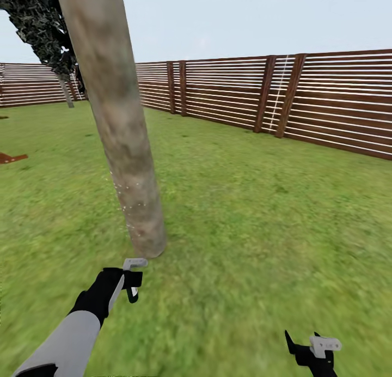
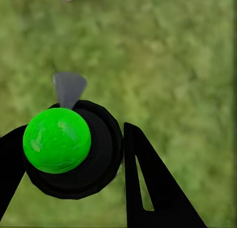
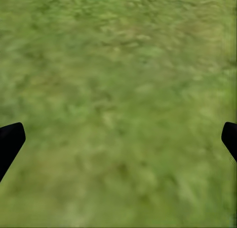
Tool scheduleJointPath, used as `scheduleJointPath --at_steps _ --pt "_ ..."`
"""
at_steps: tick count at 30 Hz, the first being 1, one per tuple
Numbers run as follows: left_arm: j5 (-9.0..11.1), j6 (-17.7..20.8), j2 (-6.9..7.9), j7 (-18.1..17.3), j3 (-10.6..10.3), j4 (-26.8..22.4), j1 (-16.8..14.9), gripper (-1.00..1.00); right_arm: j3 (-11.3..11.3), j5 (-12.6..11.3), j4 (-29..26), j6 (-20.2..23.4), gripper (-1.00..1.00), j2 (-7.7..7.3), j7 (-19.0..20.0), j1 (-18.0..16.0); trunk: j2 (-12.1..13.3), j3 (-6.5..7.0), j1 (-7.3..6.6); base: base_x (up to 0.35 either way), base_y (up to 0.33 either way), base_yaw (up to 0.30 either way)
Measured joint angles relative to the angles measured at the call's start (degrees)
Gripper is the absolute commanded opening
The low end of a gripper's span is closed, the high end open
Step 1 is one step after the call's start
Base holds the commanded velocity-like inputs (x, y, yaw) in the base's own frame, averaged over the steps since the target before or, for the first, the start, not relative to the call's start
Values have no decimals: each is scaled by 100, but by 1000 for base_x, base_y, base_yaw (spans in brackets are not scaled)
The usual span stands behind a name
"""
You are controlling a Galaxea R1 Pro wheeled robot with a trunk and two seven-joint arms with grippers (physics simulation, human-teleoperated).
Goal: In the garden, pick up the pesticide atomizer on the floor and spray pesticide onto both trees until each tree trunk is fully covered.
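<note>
- The left arm (image 1: 71,328), grey-sleeved on the forearm and black at the wrist, reaches forward and up from the lower left of the head view; its black two-fingered left gripper (image 1: 132,283) sits at the end with the fingers pointing downward
- In the left wrist view the left gripper's black fingers (image 2: 148,183) stand on either side of a round black body topped by a bright green ball, closed against it
- The black right gripper (image 1: 313,352) with a pale grey block on it sits low at the lower right of the head view; its fingers (image 3: 10,141) are spread wide apart with nothing between them
</note>
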Motion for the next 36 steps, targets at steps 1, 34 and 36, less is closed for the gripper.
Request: scheduleJointPath --at_steps 1,34,36 --pt "0 0 0 0 0 0 0 -100 0 0 0 0 100 0 0 1 0 0 0 53 -278 245" --pt "0 -1 -1 1 0 7 -1 -100 0 3 -1 -1 100 0 0 4 0 0 0 51 -278 212" --pt "0 -1 0 0 0 4 -1 -100 0 2 0 0 100 0 0 2 0 0 0 0 -278 102"
